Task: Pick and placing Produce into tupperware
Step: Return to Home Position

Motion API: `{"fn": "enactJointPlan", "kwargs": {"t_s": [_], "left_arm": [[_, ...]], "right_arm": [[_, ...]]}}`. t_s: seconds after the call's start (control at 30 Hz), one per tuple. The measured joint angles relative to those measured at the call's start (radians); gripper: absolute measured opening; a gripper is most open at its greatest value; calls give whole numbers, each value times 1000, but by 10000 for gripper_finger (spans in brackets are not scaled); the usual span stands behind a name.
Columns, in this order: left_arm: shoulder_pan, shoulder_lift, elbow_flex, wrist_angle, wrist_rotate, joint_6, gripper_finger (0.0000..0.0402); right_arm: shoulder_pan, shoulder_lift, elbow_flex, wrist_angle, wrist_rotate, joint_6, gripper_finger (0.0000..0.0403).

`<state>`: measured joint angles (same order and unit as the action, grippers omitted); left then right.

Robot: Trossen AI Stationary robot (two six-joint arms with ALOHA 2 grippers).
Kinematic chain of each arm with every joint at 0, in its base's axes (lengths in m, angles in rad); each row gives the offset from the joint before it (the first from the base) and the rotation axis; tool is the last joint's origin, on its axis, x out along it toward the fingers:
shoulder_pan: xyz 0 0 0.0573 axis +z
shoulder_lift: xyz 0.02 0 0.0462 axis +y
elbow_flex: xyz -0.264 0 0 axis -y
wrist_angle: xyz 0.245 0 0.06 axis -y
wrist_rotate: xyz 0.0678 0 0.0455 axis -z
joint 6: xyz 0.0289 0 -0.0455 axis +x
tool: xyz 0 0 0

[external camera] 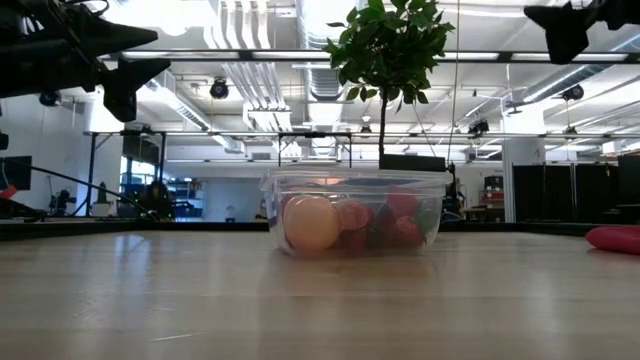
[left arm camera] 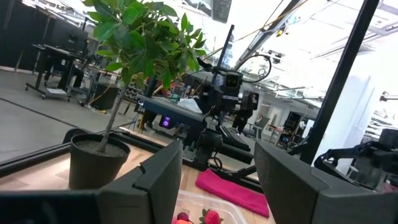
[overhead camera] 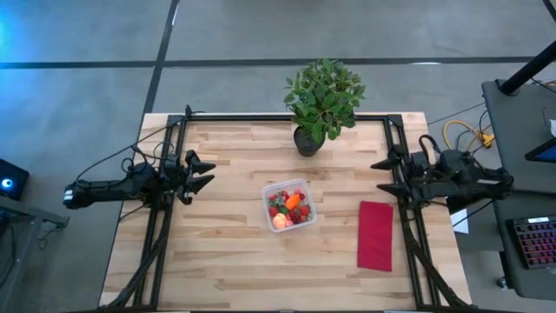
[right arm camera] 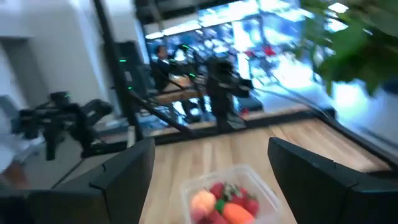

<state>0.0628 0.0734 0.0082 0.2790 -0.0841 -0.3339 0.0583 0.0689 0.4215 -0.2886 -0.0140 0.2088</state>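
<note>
The clear tupperware (overhead camera: pixel 289 206) sits mid-table and holds red strawberries (overhead camera: pixel 278 202), the orange carrot (overhead camera: pixel 295 201) and the peach-orange fruit (overhead camera: pixel 280 221). From the low view the tupperware (external camera: pixel 355 212) shows the round fruit (external camera: pixel 311 222) against its near wall. My left gripper (overhead camera: pixel 207 171) hovers open at the table's left, raised above the wood, its fingers pointing at the container. My right gripper (overhead camera: pixel 380 176) hovers open at the table's right, also raised and facing the container. Each wrist view frames the box between open fingers: the left gripper (left arm camera: pixel 217 180), the right gripper (right arm camera: pixel 211 168).
A potted leafy plant (overhead camera: pixel 320 102) stands at the far edge behind the container. A red cloth (overhead camera: pixel 375 235) lies flat right of the container, near the right arm. Black frame rails (overhead camera: pixel 165 217) run along both table sides. Bare wood (overhead camera: pixel 243 269) lies in front of the container.
</note>
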Motion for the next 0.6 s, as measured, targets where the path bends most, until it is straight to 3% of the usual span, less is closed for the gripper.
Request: {"fn": "enactJointPlan", "kwargs": {"t_s": [0.13,0.27,0.6], "left_arm": [[0,0,0,0,0,0,187],[0,0,0,0,0,0,187],[0,0,0,0,0,0,187]], "right_arm": [[0,-12,-62,35,-12,-62,306],[0,-45,-160,77,33,6,310],[0,-69,-368,384,-23,21,304]]}}
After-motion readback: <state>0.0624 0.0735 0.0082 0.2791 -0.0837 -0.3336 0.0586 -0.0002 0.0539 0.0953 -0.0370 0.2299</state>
